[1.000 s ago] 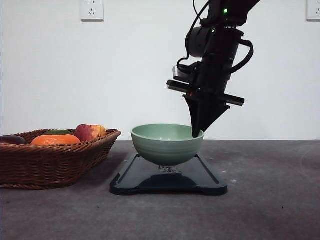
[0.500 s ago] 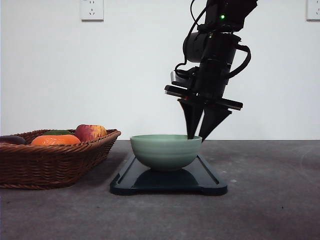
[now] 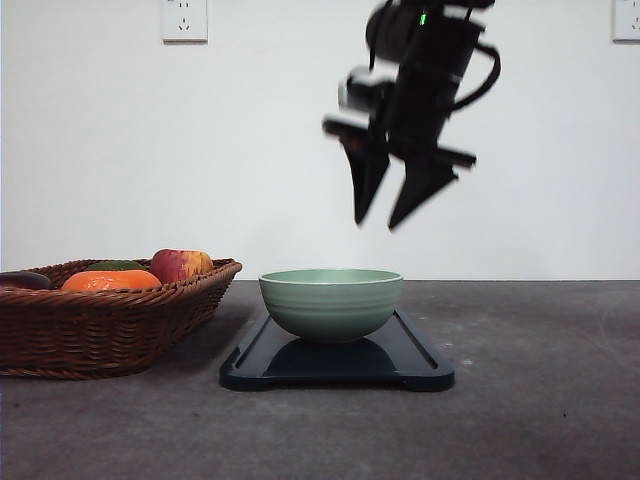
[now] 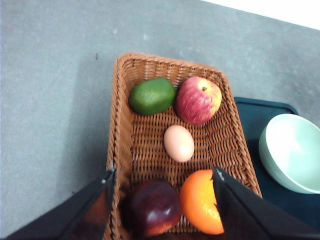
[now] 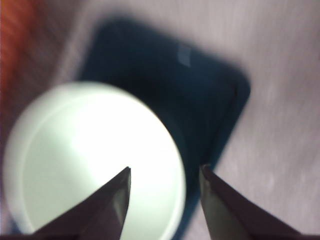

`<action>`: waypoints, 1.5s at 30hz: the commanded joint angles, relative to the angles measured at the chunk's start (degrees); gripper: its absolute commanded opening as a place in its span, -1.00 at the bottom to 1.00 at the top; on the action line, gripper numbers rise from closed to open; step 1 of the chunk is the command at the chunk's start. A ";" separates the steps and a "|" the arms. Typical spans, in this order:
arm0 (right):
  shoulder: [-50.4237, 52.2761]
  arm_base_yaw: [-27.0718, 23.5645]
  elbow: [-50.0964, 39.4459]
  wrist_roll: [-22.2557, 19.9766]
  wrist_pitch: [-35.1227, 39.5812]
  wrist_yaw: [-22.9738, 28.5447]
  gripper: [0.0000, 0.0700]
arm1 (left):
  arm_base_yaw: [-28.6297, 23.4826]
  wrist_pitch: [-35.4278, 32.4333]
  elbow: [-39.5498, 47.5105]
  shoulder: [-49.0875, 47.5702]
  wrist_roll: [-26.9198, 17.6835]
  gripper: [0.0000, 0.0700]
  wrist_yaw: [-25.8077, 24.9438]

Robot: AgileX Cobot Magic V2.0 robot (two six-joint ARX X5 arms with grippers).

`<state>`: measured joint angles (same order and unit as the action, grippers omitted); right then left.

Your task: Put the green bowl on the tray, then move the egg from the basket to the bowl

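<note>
We see the green bowl (image 3: 331, 303) sitting upright on the tray (image 3: 420, 362), which rests on the dark desk (image 3: 540, 400), so we judge the first step done. The right gripper (image 3: 389, 190) hangs above the bowl, well clear of its rim, its jaws apart and holding nothing; it is blurred in the front view.

In the left wrist view the left gripper (image 4: 162, 181) hovers over the basket (image 4: 122, 125), jaws spread wide and empty. Inside lies the egg (image 4: 179, 143), pale and roughly central, with a green avocado (image 4: 152, 96) and a red apple (image 4: 198, 99) on one side of it and a dark red apple (image 4: 153, 206) and an orange (image 4: 201, 202) on the other. The egg touches none of them that we can tell. The basket stands just beside the tray, on the robot's left.

The step in hand, as we read it, is the egg transfer. The next move calls for the left jaws to come down astride the egg, close gently so the shell does not crack or slip, and avoid nudging the orange and dark apple close by.
</note>
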<state>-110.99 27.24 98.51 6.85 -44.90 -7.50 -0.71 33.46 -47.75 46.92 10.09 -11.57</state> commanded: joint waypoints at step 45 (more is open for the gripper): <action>50.79 -12.54 -60.27 -8.20 27.76 -3.46 -0.24 | 5.19 0.23 -3.66 8.46 2.29 0.12 -3.94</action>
<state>-59.72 14.57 38.02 -0.69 -17.48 -10.90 4.14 34.15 -50.06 53.98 11.75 -15.19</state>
